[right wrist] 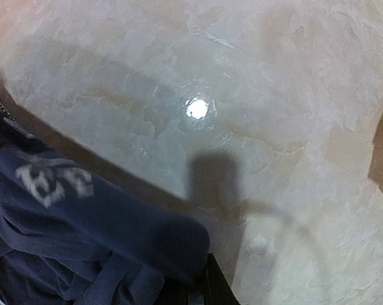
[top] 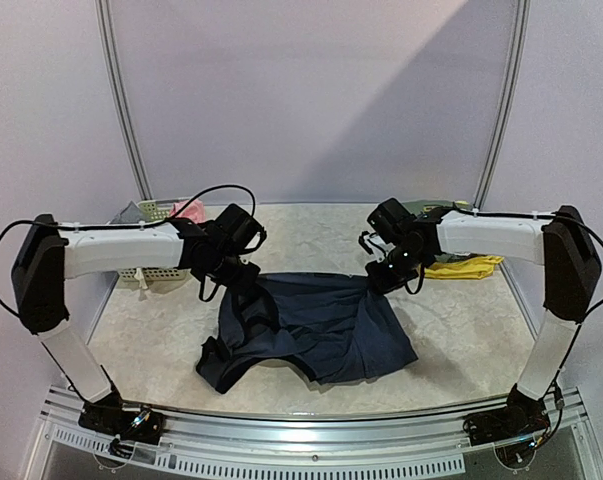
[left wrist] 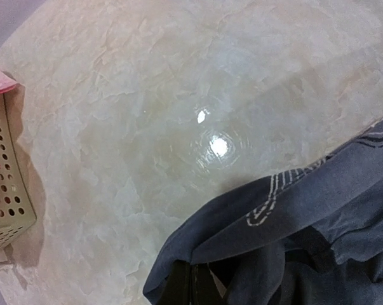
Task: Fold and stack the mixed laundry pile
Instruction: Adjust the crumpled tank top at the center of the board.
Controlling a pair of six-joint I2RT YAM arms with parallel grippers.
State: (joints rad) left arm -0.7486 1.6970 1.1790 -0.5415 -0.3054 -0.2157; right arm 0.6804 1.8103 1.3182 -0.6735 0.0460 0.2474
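Navy printed tee (top: 316,325) lies crumpled mid-frame on the marble table (top: 461,340), one corner bunched toward lower left. Left gripper (top: 243,280) is clamped on the tee's upper-left edge; wrist view shows cloth bunched over the dark fingers (left wrist: 190,286). Right gripper (top: 386,278) is clamped on the upper-right edge, cloth against its fingers (right wrist: 215,286). Farther back, upper left: pale-green basket (top: 156,212) with pink piece (top: 191,210) inside. Upper right: yellow cloth (top: 466,266), apart from tee.
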